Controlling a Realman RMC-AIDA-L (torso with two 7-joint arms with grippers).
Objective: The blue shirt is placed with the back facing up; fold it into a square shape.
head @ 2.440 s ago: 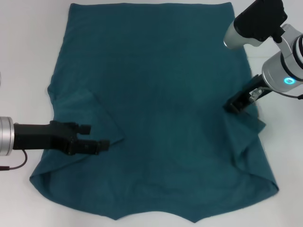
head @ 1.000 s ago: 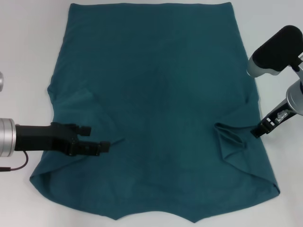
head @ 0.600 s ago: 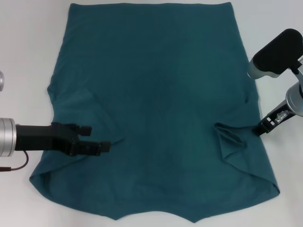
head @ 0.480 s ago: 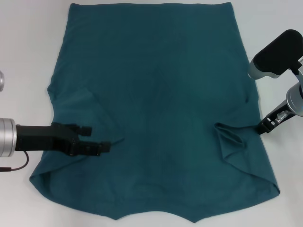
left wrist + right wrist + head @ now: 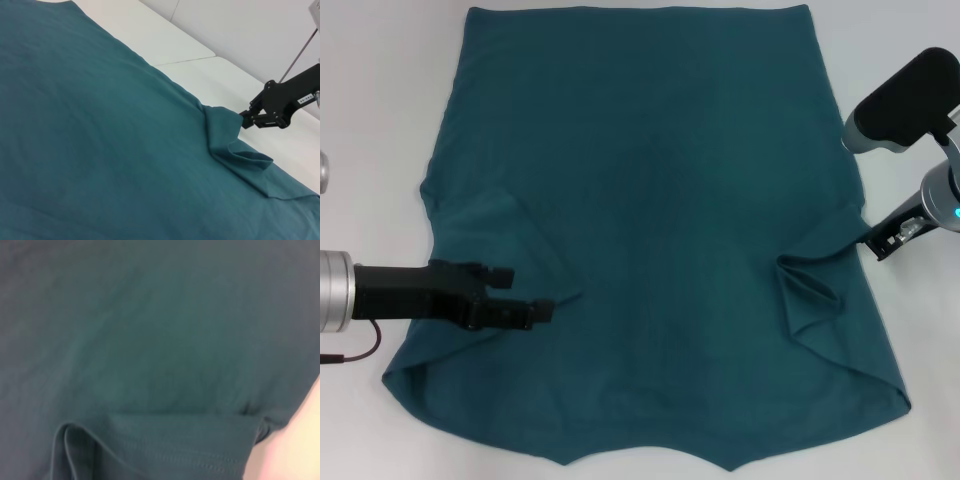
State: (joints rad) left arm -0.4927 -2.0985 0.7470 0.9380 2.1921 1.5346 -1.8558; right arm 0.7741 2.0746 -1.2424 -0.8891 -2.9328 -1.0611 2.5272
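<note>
Cloth fills most of the white table [image 5: 380,130]: the large dark teal-blue short-sleeved cotton shirt [image 5: 650,220] lies spread flat with its plain side up, no lettering showing. Its straight hem runs along the far edge, and the near edge dips into a shallow curved notch in the middle. The body widens slightly from far to near. Both sleeves are turned inward onto the body. The left sleeve lies as a flat triangular flap with a clean diagonal edge. The right sleeve is bunched into a small raised pocket of fabric with a rounded fold, and a ridge runs from it out to the shirt's right edge. A few soft creases cross the lower right part; the middle of the shirt is smooth.

The black left pincer [image 5: 525,305] reaches in low from the left, over the near part of the folded left sleeve. Its fingers are wide open and level above the fabric, and they do not pinch any cloth.

The black right pincer [image 5: 880,243] sits at the shirt's right edge, just beside the ridge that leads to the bunched sleeve. From the left wrist view its tip [image 5: 248,120] meets the pointed corner of the cloth there, fingers drawn together, though whether they have hold of that corner cannot be told. The right wrist view shows only teal fabric with a stitched hem.
</note>
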